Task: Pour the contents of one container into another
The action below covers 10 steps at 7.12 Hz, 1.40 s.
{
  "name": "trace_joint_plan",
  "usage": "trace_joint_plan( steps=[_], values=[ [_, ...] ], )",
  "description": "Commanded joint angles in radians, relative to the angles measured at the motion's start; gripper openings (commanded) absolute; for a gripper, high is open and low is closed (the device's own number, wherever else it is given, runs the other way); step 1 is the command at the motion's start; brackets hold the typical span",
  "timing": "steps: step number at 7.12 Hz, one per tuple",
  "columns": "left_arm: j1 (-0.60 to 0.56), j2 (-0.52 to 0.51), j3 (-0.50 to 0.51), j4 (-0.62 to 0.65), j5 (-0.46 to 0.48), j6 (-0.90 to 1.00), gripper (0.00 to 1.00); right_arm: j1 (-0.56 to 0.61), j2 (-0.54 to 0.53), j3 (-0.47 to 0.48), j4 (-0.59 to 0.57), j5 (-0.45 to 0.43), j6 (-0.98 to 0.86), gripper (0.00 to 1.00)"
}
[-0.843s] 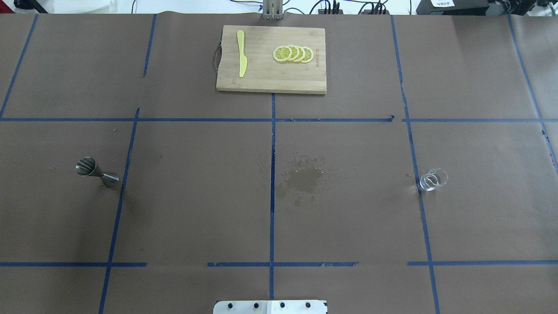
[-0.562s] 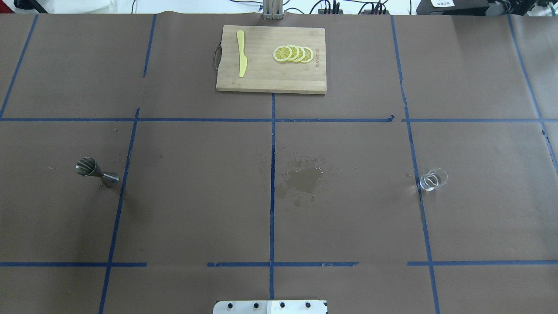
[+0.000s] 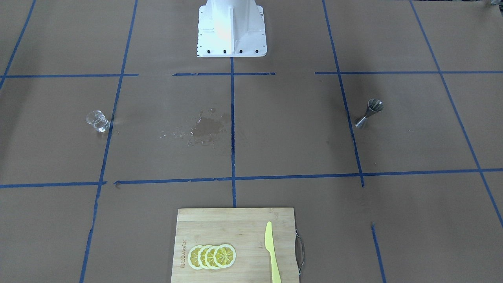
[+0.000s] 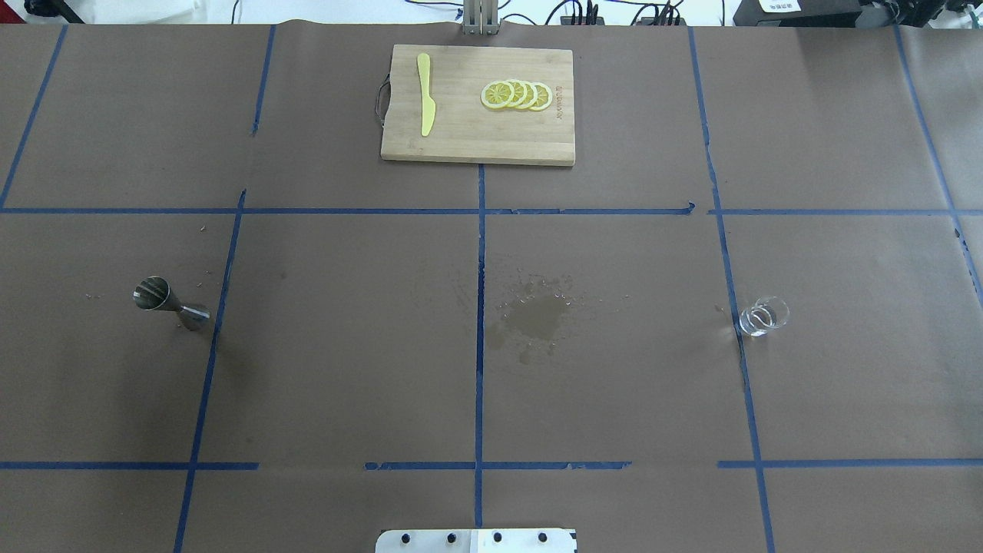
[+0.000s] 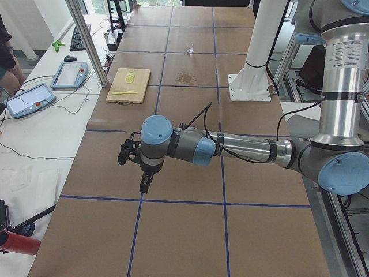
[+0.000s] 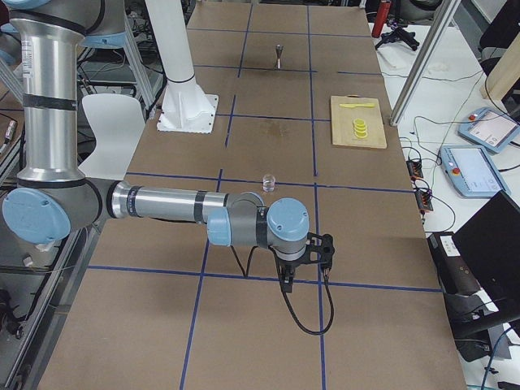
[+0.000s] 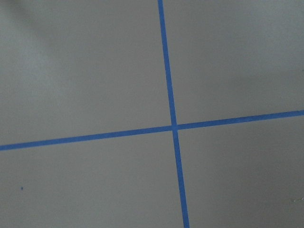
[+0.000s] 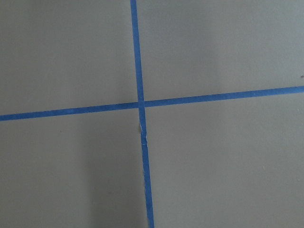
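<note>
Brown paper covers your table [image 4: 345, 384], and both arms hang low at its two ends: for the left gripper [image 5: 123, 157] and the right gripper [image 6: 322, 246] I cannot tell whether the fingers are spread or closed. Wet patch [image 4: 535, 316] mid-table. Glass cup [image 4: 762, 316] stands on the right, jigger [image 4: 170, 303] far left, well apart, neither held. I'd say the whole pour is yet to do.

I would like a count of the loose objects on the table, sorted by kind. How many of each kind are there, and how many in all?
Clear glass cup: 1
Steel jigger: 1
Wooden cutting board: 1
Yellow knife: 1
Lemon slices: 4
Total: 8
</note>
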<state>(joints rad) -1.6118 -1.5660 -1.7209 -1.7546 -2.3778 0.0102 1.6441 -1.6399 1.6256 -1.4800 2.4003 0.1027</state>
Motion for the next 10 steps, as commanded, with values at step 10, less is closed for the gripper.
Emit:
trace_joint_plan(
  steps=[10],
  values=[
    [0.413, -0.044, -0.289, -0.198, 0.219, -0.543, 1.0, -0.032, -0.072, 0.161, 0.003, 0.01, 0.012, 1.0]
  ],
)
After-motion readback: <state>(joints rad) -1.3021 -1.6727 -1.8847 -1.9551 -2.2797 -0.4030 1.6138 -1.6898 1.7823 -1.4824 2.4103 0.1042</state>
